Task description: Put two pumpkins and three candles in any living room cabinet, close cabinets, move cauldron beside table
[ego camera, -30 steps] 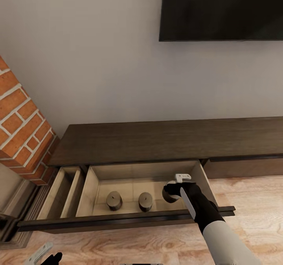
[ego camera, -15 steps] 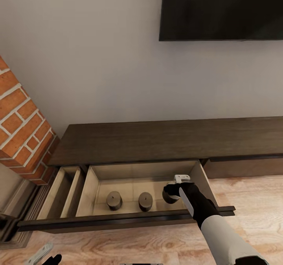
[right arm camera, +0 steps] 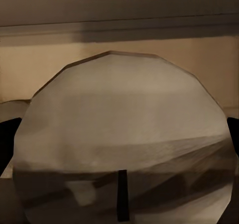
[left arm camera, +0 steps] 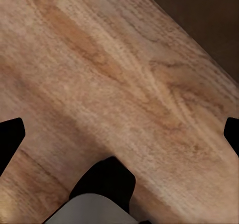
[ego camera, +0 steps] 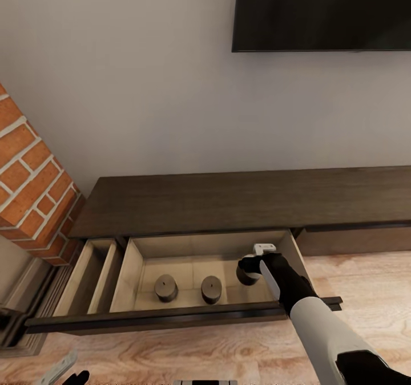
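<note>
The long dark-brown cabinet (ego camera: 228,202) has a wide drawer (ego camera: 171,316) pulled out, pale inside. Two grey-olive candles (ego camera: 166,288) (ego camera: 211,289) stand side by side on its floor. A third candle (ego camera: 246,276) sits at the drawer's right end between the fingers of my right gripper (ego camera: 251,266). In the right wrist view that candle (right arm camera: 119,114) spans the whole gap, and the fingertips (right arm camera: 10,144) stand as wide apart as the left ones. My left gripper (ego camera: 63,373) hangs open over the wood floor, fingertips (left arm camera: 10,139) spread. Pumpkins, cauldron and table are out of view.
A brick fireplace column (ego camera: 28,174) rises left of the cabinet. A narrow side drawer (ego camera: 91,276) is also pulled out beside the wide one. A dark TV (ego camera: 319,11) hangs on the wall above. Wood floor (ego camera: 365,282) lies in front, at the right.
The head camera has tipped slightly, sliding the picture. My right arm has reached a little deeper into the drawer with the third candle still between its fingers. The other two candles stay put.
</note>
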